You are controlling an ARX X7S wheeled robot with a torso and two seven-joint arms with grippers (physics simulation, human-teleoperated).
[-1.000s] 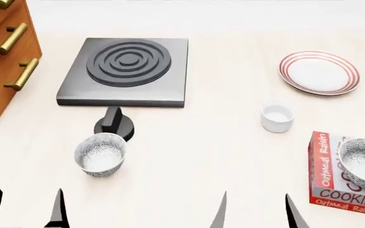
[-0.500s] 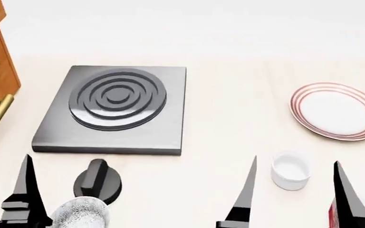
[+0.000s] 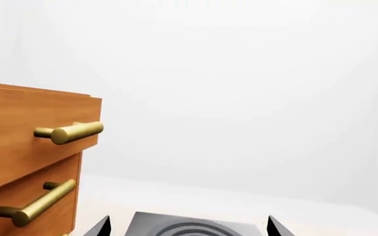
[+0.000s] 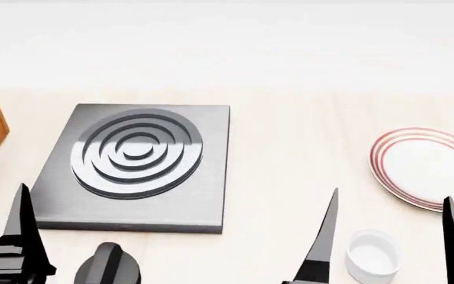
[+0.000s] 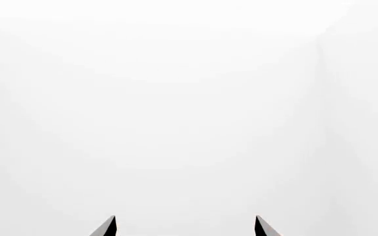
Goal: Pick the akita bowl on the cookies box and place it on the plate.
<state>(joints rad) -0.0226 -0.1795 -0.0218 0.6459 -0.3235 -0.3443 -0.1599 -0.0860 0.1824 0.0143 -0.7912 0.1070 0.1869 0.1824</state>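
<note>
Stove (image 4: 136,163) nearer; cup (image 4: 371,255) between fingers (image 4: 324,236).

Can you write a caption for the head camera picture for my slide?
Two open grippers, left and right, above a table with a stove, red-ringed plate and small white cup.

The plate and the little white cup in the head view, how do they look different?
The plate is wide and shallow; the cup is narrower with upright walls. The plate has thin red rings around its rim; the cup is plain white. The plate lies farther from the robot and more to its right, cut by the picture's edge; the cup sits nearer, between the right gripper's fingers in the picture. Both are round, white and empty.
</note>
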